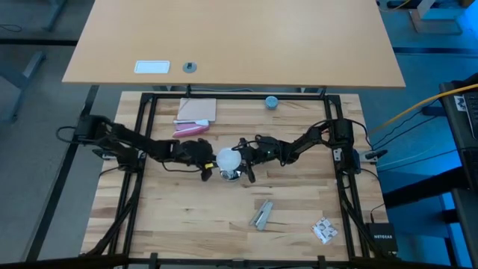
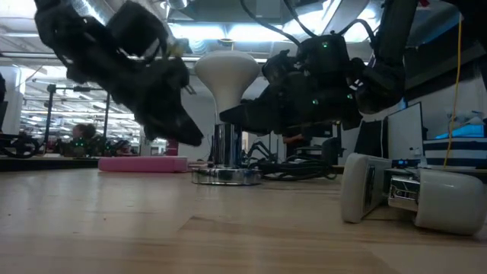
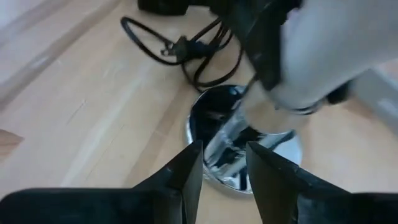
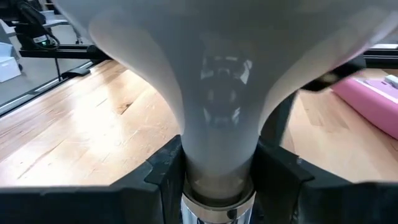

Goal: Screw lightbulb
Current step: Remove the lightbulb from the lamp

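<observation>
Gripping the lightbulb (image 4: 217, 124) by its neck, the right gripper's (image 4: 219, 177) jaws clench; left gripper's (image 3: 224, 177) jaws stand apart.

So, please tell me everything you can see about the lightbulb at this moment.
The lightbulb is frosted white and pear-shaped, a round globe narrowing to a slim neck; it looks like glossy glass. It stands upright, globe on top, with its neck set in the silvery socket in the middle of the wooden table. The right hand grips the neck, one dark finger on each side. The left hand is beside the socket stem below and does not seem to touch the bulb.
</observation>
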